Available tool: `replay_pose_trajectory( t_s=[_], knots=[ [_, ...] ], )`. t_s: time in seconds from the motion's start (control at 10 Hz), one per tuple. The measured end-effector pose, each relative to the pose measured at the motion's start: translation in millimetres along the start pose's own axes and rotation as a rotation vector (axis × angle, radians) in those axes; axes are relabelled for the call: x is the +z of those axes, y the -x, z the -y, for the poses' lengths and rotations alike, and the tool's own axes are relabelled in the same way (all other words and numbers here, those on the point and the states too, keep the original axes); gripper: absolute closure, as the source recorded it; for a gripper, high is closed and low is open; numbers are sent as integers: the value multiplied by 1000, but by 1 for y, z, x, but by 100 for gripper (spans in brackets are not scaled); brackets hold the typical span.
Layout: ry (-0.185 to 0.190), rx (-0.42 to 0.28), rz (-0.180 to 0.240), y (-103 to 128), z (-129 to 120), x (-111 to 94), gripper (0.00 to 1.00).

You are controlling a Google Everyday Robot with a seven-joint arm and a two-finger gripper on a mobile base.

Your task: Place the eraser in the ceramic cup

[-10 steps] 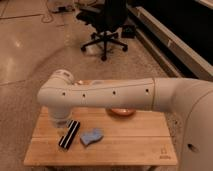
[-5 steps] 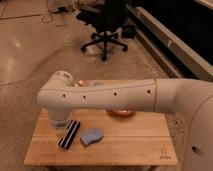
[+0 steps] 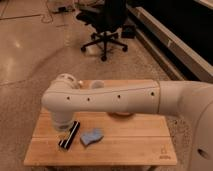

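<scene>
A pale wooden table (image 3: 150, 147) fills the lower part of the frame, and a thick white robot arm (image 3: 115, 100) stretches across it from the right edge to a rounded joint at centre left. Below that joint the arm turns down, and the claw (image 3: 62, 126) hangs at the left part of the table, just beside the upper end of the black oblong eraser (image 3: 70, 135). The arm hides most of the claw, so it cannot be told whether it is apart or together.

The eraser lies flat and slanted on the table, lower left of centre. A crumpled blue cloth-like piece (image 3: 91, 136) lies just right of it. The pale ceramic cup (image 3: 96, 84) stands at the table's far edge, peeking above the arm, well apart from the eraser. A brownish round dish (image 3: 120, 115) shows under the arm. A black office chair (image 3: 107, 25) stands on the floor at the top.
</scene>
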Motion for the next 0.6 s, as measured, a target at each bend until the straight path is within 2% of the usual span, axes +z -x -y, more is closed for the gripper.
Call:
replay_pose_trajectory(
  t_s=[0.1, 0.2, 0.3, 0.4, 0.6],
  knots=[
    [1, -7, -4, 2, 0, -2, 45],
    [-6, -31, -6, 5, 2, 1, 36],
    [-12, -69, -6, 8, 4, 9, 27],
    [-13, -122, -10, 11, 7, 26, 21],
    [-6, -198, -14, 14, 11, 56, 20]
  ],
)
